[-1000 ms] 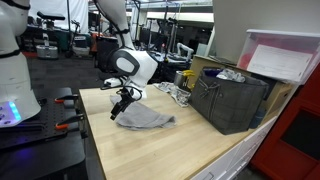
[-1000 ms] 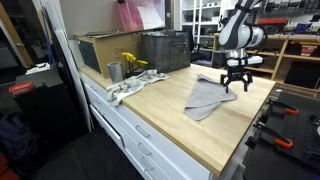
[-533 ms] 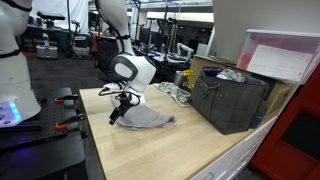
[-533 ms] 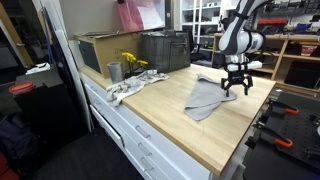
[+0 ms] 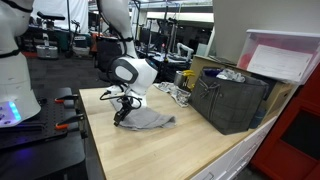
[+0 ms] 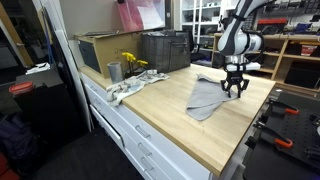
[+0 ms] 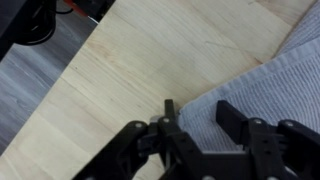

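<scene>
Grey cloth (image 5: 150, 120) is lying spread flat on the wooden table (image 5: 150, 152), and in both exterior views your gripper (image 5: 122, 117) is standing right down at the corner of it nearest the arm's base. In an exterior view the cloth (image 6: 207, 97) is stretching away from the gripper (image 6: 235, 92) toward the table's front edge. In the wrist view the gripper (image 7: 200, 112) is straddling the cloth's (image 7: 270, 80) edge: one of the fingers (image 7: 235, 118) is sitting over the fabric, while its partner is sitting right at the hem where bare wood (image 7: 130, 70) begins. You are closing the fingers, with a strip of flat cloth showing in the gap; I cannot tell whether the tips are touching it. Well apart from this, a dark bin (image 5: 228, 100) is standing at the table's far side.
</scene>
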Action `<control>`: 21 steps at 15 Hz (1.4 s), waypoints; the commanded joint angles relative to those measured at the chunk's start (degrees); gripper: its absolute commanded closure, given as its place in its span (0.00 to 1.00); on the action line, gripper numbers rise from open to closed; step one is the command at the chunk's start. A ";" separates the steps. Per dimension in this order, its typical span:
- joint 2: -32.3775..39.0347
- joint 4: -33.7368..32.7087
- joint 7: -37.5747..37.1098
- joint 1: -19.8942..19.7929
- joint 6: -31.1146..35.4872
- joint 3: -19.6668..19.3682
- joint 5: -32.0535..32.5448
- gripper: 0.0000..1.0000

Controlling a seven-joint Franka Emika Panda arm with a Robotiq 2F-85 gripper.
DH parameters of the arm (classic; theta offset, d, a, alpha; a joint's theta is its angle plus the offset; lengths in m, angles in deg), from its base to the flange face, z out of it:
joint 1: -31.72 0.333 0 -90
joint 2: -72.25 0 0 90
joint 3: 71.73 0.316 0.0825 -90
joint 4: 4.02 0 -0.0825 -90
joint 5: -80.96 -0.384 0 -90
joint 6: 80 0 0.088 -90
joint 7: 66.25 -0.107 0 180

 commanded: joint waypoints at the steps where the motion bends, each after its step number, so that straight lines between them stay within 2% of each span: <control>1: -0.92 0.32 1.71 -0.93 0.33 0.55 -1.34 0.81; 3: -1.25 0.47 1.44 -0.59 0.35 0.37 -0.91 0.96; 4: -1.58 0.63 1.26 -0.39 0.17 0.33 -0.75 0.99; 10: -3.16 1.37 -0.07 1.41 -0.95 -0.47 1.77 0.98; 11: -3.32 1.49 -0.53 1.94 -0.96 -0.80 2.65 0.68; 13: -3.63 1.65 -0.91 2.77 -1.01 -1.13 4.07 0.62; 15: -3.79 1.75 -0.98 3.30 -1.03 -1.06 4.93 0.47; 16: -3.78 1.78 -0.91 3.49 -0.98 -0.94 5.08 0.85; 18: -3.83 1.73 -1.26 3.98 -1.36 -0.95 5.29 0.84; 19: -3.93 1.74 -1.37 4.26 -1.51 -1.05 5.60 0.92; 20: -4.09 1.71 -1.96 4.76 -1.89 -1.42 6.37 0.52; 21: -4.39 1.76 -2.73 5.37 -2.35 -1.95 7.45 0.54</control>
